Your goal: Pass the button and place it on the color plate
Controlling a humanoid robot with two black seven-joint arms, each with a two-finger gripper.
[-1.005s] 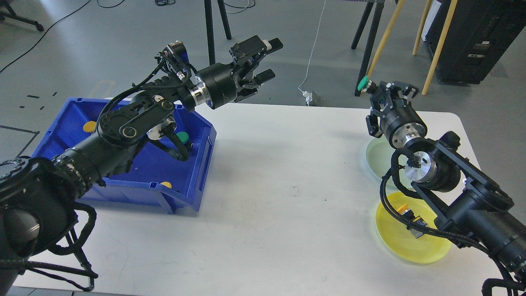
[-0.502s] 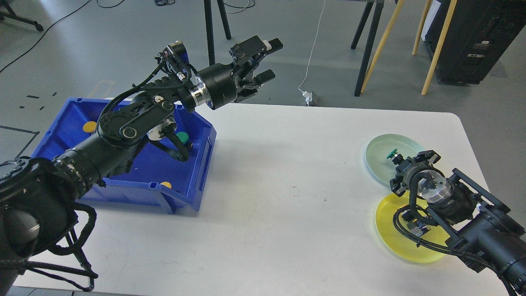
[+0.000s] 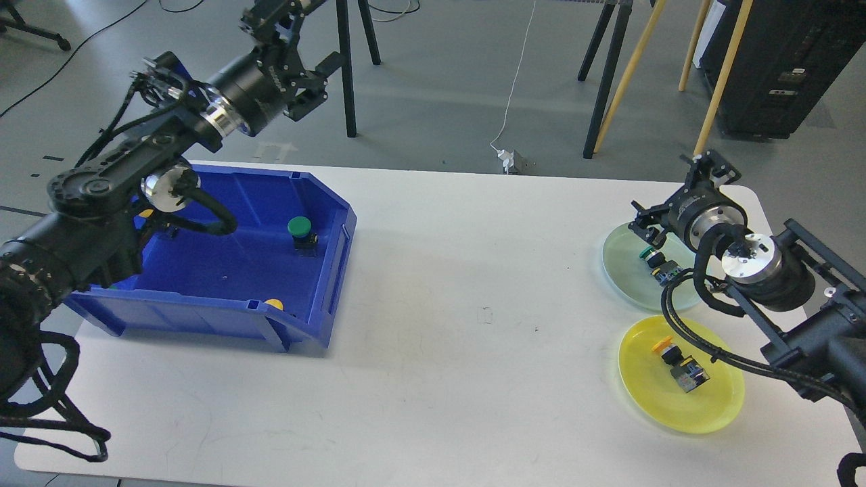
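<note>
— So, where is the green button (image 3: pixel 651 256) now?

— It lies on the pale green plate (image 3: pixel 626 267). Half a second ago my right hand (image 3: pixel 678 197) still held it there; now that hand has lifted just above the plate's far rim, fingers apart and empty.

— And your left hand (image 3: pixel 298 51)?

— It has swung up and back beyond the blue bin (image 3: pixel 325 270), fingers spread wide, holding nothing.
</note>
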